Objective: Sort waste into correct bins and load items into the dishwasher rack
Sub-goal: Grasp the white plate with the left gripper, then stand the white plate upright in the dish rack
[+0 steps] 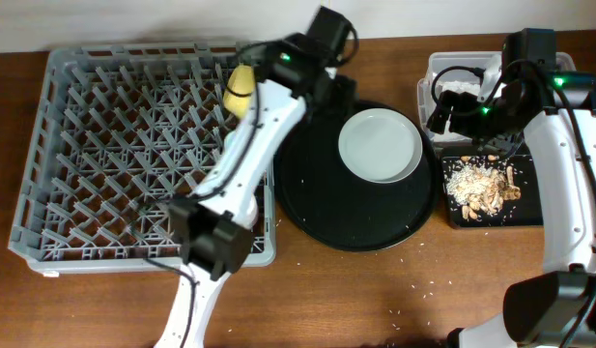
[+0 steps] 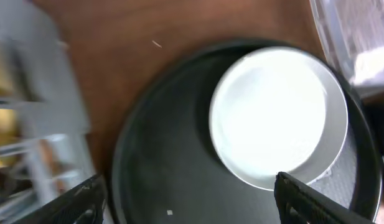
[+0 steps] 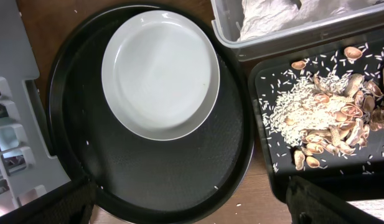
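The white plate lies on the large round black tray. The yellow bowl sits in the grey dishwasher rack at its far right edge. White napkins lie in the clear tub. Beige food scraps lie in the shallow black tray. My left gripper is open and empty above the round tray, beside the plate. My right gripper is open and empty by the round tray's right rim, with the plate, tub and scraps below. The cups are partly in view in the rack, behind my left arm; the wrapper is out of view.
Loose rice grains lie on the wooden table in front of the round tray. The left arm stretches over the rack's right edge. The rack's wall shows at the left of the right wrist view.
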You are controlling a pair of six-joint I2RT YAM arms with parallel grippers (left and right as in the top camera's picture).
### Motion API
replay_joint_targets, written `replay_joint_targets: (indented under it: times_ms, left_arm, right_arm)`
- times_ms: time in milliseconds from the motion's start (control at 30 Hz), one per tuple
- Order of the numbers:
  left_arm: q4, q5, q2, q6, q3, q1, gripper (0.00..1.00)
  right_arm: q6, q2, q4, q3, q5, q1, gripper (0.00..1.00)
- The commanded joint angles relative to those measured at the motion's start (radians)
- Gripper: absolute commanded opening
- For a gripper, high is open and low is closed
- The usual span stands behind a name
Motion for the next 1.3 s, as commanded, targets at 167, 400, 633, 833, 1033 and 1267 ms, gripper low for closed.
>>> replay_joint_targets:
  times_ms: [167,400,633,833,1033,1267]
  left_arm:
    - [0.070,0.092,0.272,-0.108,0.000,-0.051,0.70]
    - [0.107,0.093,0.364,-0.129,0.000,-0.053,0.56]
    - [0.037,0.070,0.316,-0.093,0.079,-0.039,0.01]
    - [-0.232,-0.238,-0.032,0.079,0.392,0.155,0.00]
    - [-0.265,-0.603,-0.074,0.406,0.377,0.349,0.00]
    - [-0.238,-0.959,0.222,0.233,0.362,0.345,0.00]
  right_arm:
    - [0.008,-0.006,0.000,0.009,0.009,-0.006,0.99]
    - [0.008,-0.006,0.000,0.009,0.009,-0.006,0.99]
    - [0.008,-0.006,0.000,0.009,0.009,-0.006,0.98]
    - [0.008,-0.006,-0.001,0.009,0.009,-0.006,0.98]
    - [0.008,-0.006,0.000,0.009,0.009,-0.006,0.99]
    - [0.008,-0.006,0.000,0.009,0.009,-0.006,0.99]
